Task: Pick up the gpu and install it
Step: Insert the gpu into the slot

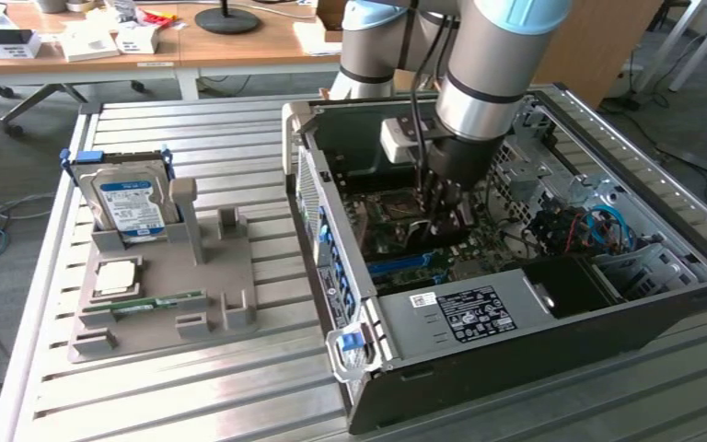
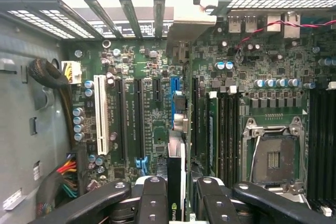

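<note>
Over on the exterior view's left, the slatted metal desk (image 1: 206, 405) has a grey holder (image 1: 225, 304) sitting on it. A silver hard drive (image 1: 130, 204) with a blue label stands upright at the back, a square processor chip (image 1: 118, 276) lies flat in front of it, and a little green memory stick (image 1: 157, 302) sits just beside that. Moving right you hit the open computer case (image 1: 514, 341), lying on its side with the arm (image 1: 489, 64) reaching straight down into it. The claw (image 1: 442, 221) is low over the board, roughly mid-case.

Wrist view is where it gets interesting. Going across: a bundle of coloured cables (image 2: 67, 174) at the case wall, then a white slot (image 2: 101, 114) and a couple of black ones on the green motherboard (image 2: 152, 72). Then comes the gpu (image 2: 174, 171), seen edge-on as a thin dark sliver. The claw (image 2: 180, 184) is closed in on it, one finger (image 2: 152, 198) on each side, so it's got hold of the card. The gpu lines up with the blue slot (image 2: 176, 85), but I can't tell if it's touching it. Past that are the memory slots (image 2: 226, 129) and the open processor socket (image 2: 273, 153).
</note>
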`<state>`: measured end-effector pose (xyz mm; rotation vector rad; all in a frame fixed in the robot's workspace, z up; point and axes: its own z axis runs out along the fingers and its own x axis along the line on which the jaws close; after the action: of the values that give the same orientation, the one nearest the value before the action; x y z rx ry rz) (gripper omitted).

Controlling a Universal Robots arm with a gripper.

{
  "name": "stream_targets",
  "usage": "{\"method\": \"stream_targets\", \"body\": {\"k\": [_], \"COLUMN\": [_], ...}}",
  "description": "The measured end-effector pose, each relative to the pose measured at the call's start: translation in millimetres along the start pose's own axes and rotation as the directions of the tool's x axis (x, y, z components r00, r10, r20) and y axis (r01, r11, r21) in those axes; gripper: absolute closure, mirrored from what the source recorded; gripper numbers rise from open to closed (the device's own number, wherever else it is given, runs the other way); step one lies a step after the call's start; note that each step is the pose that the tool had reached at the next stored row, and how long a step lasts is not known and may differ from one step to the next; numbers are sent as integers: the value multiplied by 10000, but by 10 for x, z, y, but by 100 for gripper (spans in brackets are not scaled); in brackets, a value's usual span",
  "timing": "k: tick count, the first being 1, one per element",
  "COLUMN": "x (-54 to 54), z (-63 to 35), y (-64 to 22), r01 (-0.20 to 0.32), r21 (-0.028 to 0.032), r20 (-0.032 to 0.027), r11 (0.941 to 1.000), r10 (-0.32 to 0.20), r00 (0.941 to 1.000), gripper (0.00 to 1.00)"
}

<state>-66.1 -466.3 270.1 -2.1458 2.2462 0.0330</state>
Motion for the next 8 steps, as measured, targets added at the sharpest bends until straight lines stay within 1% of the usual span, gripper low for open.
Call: {"method": "stream_targets", "body": {"k": [4, 8], "x": [27, 31], "z": [-1, -1], "y": [0, -1], "r01": [-1, -1], "r21": [0, 1], "r20": [1, 1], "r11": [10000, 10000], "r10": [1, 1], "r00": [10000, 10000], "gripper": [74, 74]}}
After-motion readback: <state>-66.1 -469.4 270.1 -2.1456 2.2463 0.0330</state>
